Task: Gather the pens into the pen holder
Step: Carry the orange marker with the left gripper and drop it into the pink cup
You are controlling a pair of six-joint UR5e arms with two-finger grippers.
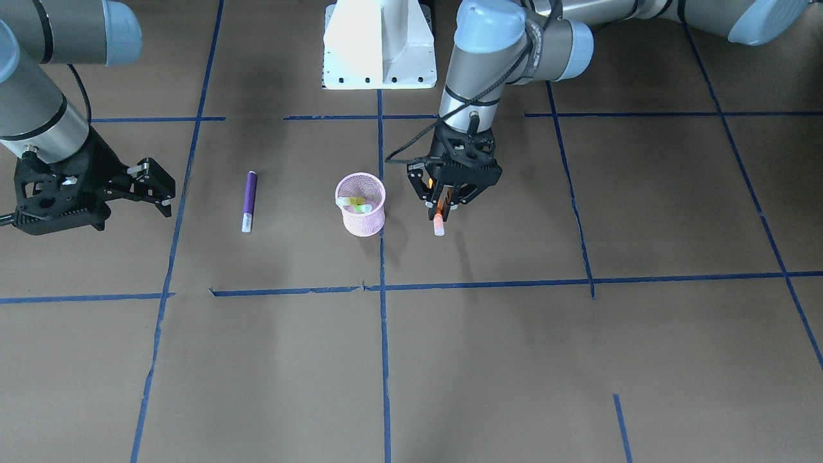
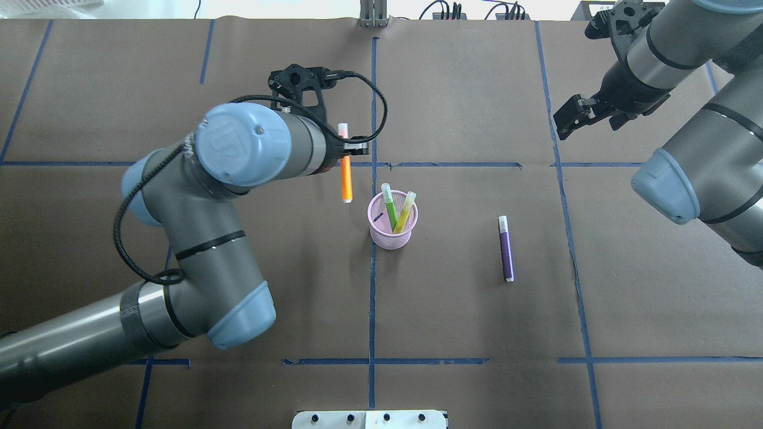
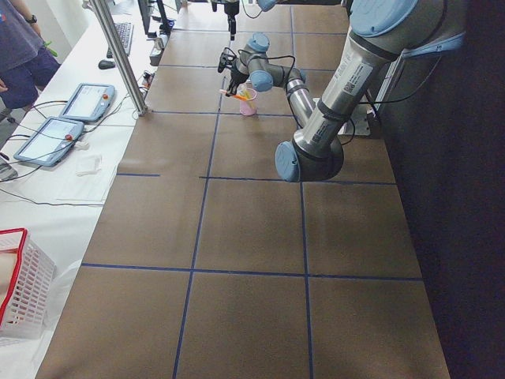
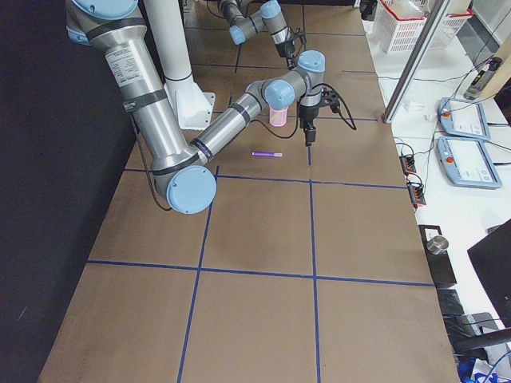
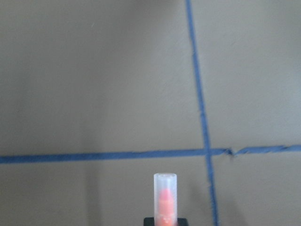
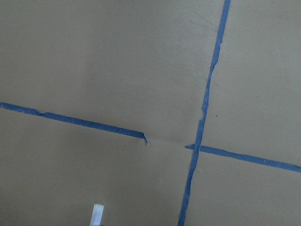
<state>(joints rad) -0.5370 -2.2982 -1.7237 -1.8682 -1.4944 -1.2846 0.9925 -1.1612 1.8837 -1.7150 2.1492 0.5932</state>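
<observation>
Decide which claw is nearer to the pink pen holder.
Left. The left claw, gripping the orange pen, hangs just beside the pen holder; the right claw sits far off, beyond the purple pen.

The table (image 1: 578, 360) is covered in matt brown paper, smooth but for faint creases, and marked with dull blue tape (image 1: 384, 360) whose edges are torn in places. The pen holder (image 1: 364, 222) is pink wire mesh, open enough to see through. The orange pen (image 2: 346, 182) is smooth plastic with a frosted translucent cap. The purple pen (image 2: 506, 250) has a slight sheen. The left arm (image 2: 202, 268) has tubes that look like satin grey metal, smooth pale-blue joint caps and a black, woven-looking cable (image 2: 117, 238). The left gripper (image 1: 442, 207) and right gripper (image 1: 168, 196) are matt black.
</observation>
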